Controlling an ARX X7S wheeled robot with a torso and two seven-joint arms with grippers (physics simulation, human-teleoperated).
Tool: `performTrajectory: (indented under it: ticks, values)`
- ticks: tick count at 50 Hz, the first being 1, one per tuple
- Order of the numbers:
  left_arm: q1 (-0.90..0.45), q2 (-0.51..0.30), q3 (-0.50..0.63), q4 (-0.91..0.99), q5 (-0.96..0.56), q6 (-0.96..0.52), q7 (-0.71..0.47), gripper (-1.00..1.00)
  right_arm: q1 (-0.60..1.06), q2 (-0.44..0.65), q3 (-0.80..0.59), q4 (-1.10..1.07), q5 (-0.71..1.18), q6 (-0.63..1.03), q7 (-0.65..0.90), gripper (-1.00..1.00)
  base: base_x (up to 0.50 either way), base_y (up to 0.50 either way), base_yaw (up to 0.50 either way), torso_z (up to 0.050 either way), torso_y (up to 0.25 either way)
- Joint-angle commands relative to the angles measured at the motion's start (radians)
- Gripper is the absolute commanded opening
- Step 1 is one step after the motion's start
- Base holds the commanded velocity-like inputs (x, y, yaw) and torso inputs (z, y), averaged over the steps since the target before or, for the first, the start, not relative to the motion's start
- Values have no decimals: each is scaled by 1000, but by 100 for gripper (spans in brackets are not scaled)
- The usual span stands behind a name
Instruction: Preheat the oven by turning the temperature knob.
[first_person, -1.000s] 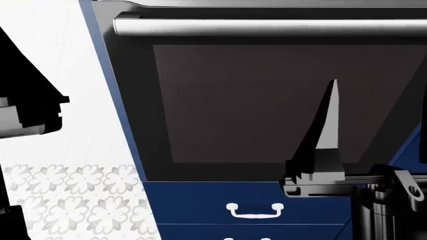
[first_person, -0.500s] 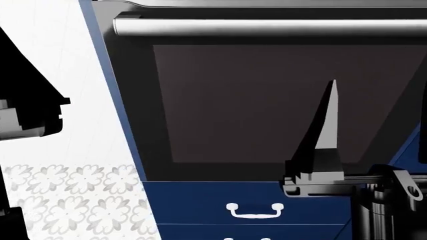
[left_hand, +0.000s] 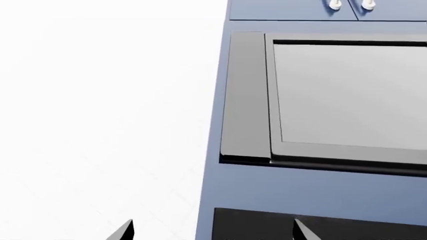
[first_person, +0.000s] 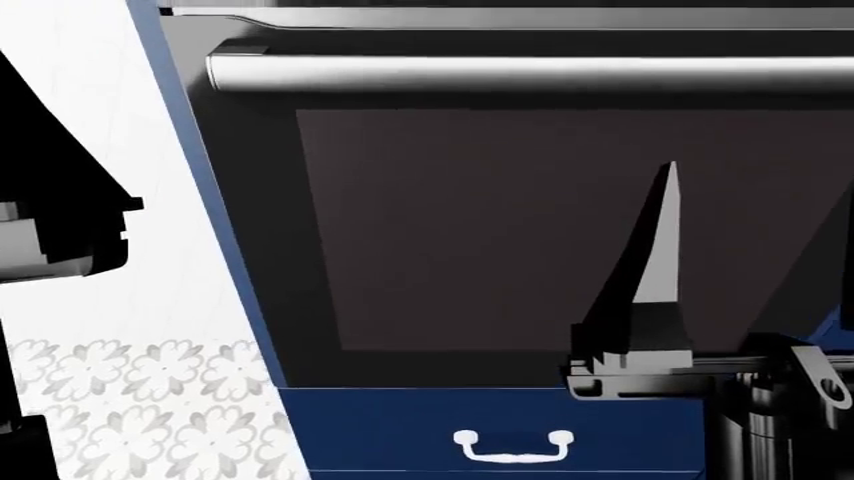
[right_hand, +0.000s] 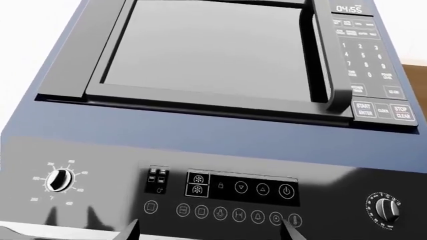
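The oven's black control panel fills the near part of the right wrist view, with white icons in a row. Its temperature knob, ringed by numbers, sits at one end; a second knob with tick marks sits at the other. My right gripper is open just short of the panel's middle, touching nothing. In the head view the oven's dark glass door and silver bar handle face me, with a right finger upright before the glass. My left gripper is open and empty near the oven's top corner.
A black microwave with a keypad is built in above the oven. Blue cabinet drawers with a white handle lie below the door. A white wall and patterned floor tiles lie to the left. My left arm hangs at the left edge.
The head view has shifted: the oven handle, door and drawer handle sit a little lower in the picture. The right finger stays at about the same spot in view.
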Motion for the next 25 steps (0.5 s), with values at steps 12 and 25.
performTrajectory:
  ticks: [12,25]
  values:
    - [-4,-19,-1,7,-20,-1,-21,100,5,0,-19,0,-29,25,-3,100,78,0,0,0,0]
    - [-169,-317,167,49,-222,66,-338,100,0,-1,-24,0,-30,16,2,100,0,0,0,0,0]
